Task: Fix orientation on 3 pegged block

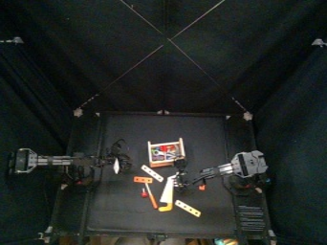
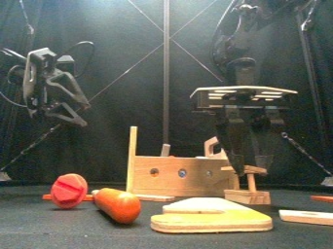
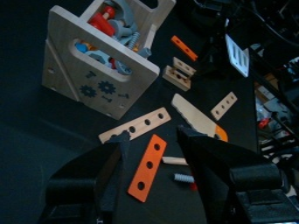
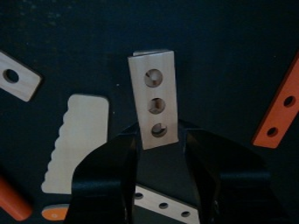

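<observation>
The right gripper (image 4: 162, 153) has its jaws clamped on the three-hole wooden block (image 4: 156, 94), held off the table (image 1: 102, 129) at four o'clock from the toolbox (image 1: 166, 150); the left gripper (image 3: 151, 157) hovers with jaws parted, holding nothing, at nine o'clock from it.

A robotics lab test pen.
Black curtains (image 1: 163, 57) wall in a small black table (image 1: 115, 129), with two black arms (image 1: 52, 163) mounted at its sides and cords crossing overhead.

On the worktop (image 1: 96, 129) the wooden toolbox (image 1: 166, 150) stands in the middle. The saw (image 1: 165, 192) lies before it, the screwdriver (image 2: 115, 204) at front left.
</observation>
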### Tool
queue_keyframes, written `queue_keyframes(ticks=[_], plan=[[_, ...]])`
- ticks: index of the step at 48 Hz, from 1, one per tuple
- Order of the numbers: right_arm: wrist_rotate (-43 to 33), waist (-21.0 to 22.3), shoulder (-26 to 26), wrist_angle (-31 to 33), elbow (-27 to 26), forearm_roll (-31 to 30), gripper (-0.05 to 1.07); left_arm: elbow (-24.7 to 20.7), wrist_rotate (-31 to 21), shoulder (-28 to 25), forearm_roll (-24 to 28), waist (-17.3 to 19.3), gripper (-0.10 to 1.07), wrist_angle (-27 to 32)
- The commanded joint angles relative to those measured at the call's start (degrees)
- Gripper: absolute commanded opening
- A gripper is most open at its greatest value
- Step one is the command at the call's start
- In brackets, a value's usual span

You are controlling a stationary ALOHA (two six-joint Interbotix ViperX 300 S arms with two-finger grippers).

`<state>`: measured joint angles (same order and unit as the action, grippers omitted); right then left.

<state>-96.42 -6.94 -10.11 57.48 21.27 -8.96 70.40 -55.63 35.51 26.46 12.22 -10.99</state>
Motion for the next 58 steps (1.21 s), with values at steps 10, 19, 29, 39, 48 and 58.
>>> queue_keyframes(ticks=[10, 19, 29, 39, 48, 58], plan=[[-0.62, 0.09, 1.23, 0.18, -0.70, 0.44, 0.66, -0.70, 0.09, 0.00, -0.09, 0.09, 0.85, -0.26], [-0.79, -0.09, 1.14, 0.18, -0.70, 1.14, 0.66, -0.70, 0.09, 0.00, -0.09, 0.09, 0.85, -0.26], [-0.79, -0.18, 0.44, 0.18, -0.62, 1.14, 0.66, -0.62, 0.09, 0.00, -0.09, 0.00, 0.85, -0.26], [-0.70, -0.26, -0.35, -0.18, -0.70, 1.32, 0.66, -0.53, 0.09, 0.00, -0.09, 0.09, 0.85, -0.18], [-0.62, -0.18, -0.44, -0.18, -0.53, 1.32, 0.66, -0.53, 0.09, 0.00, -0.09, 0.09, 0.85, -0.26], [-0.35, -0.18, -1.14, -0.18, -0.53, 1.41, 0.66, -0.44, 0.09, 0.00, -0.09, 0.09, 0.85, -0.26]])
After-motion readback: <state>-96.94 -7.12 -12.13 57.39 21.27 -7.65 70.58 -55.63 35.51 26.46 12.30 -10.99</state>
